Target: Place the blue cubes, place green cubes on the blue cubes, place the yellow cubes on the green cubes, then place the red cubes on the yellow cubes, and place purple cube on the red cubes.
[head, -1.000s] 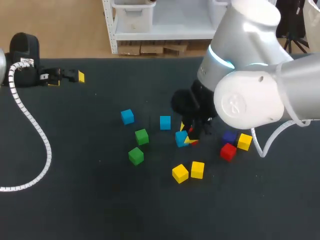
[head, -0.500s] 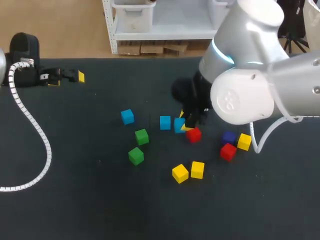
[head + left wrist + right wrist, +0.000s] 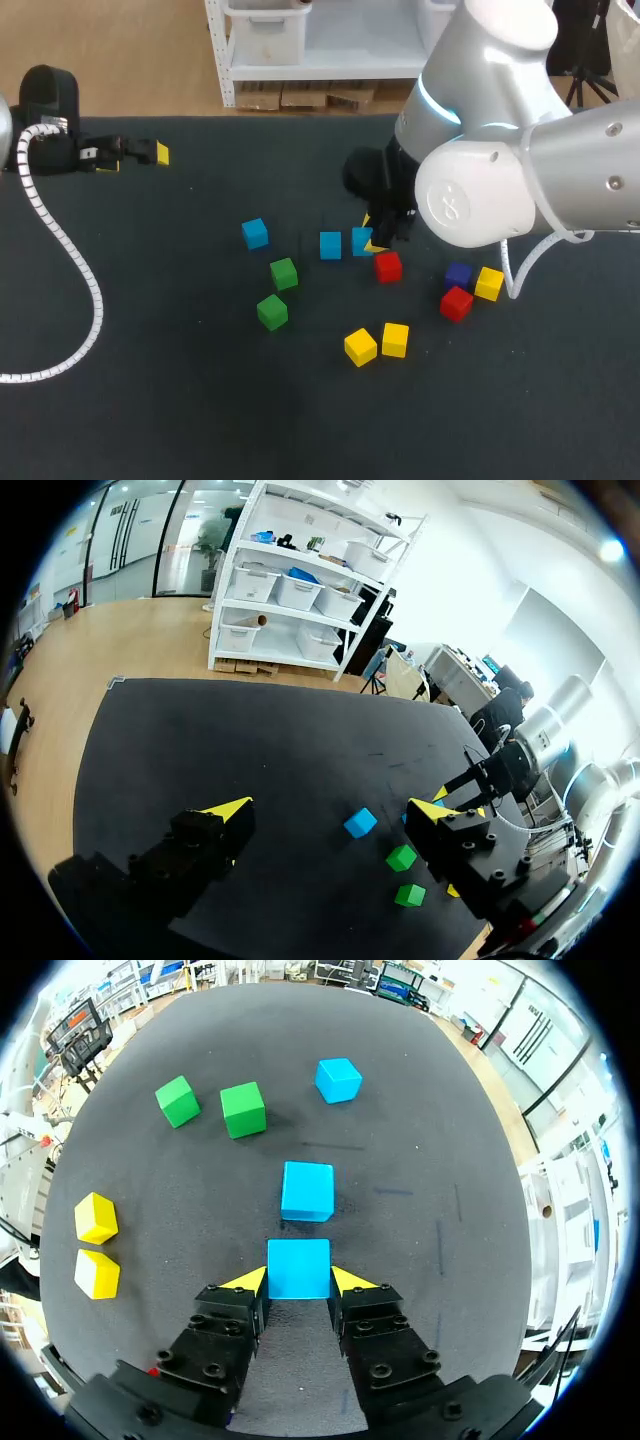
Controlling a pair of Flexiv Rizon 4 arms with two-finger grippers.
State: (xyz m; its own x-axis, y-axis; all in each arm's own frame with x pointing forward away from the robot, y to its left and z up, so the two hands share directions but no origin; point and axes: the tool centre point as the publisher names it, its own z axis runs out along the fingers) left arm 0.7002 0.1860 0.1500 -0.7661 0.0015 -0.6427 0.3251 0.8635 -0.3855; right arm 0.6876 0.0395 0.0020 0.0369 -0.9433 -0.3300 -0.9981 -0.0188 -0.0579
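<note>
The right gripper (image 3: 298, 1282) is clamped on the first blue cube (image 3: 298, 1268), with a yellow tip pressed to each of two opposite sides. This cube is around the middle of the table (image 3: 200, 420), a little toward the far edge; whether it rests on the surface or is held just above it cannot be told.

There are three blue cubes. The second blue cube (image 3: 330, 245) is just beside the held one, on the side toward the left edge, and the third blue cube (image 3: 255, 233) is farther that way.

There are two green cubes. The first green cube (image 3: 284, 273) and the second green cube (image 3: 271, 312) lie near each other, toward the near edge from the blue ones.

There are two red cubes. The first red cube (image 3: 388, 266) is just beside the held cube on its near side. The second red cube (image 3: 456, 303) is toward the right edge.

The single purple cube (image 3: 459, 273) is close behind that second red cube.

There are three yellow cubes. The first yellow cube (image 3: 489, 283) is just beside the purple one. The second yellow cube (image 3: 361, 347) and the third yellow cube (image 3: 395, 340) lie side by side, nearest the near edge.

The left gripper (image 3: 135, 155) is by the far left corner, its fingers spread with nothing between them.
</note>
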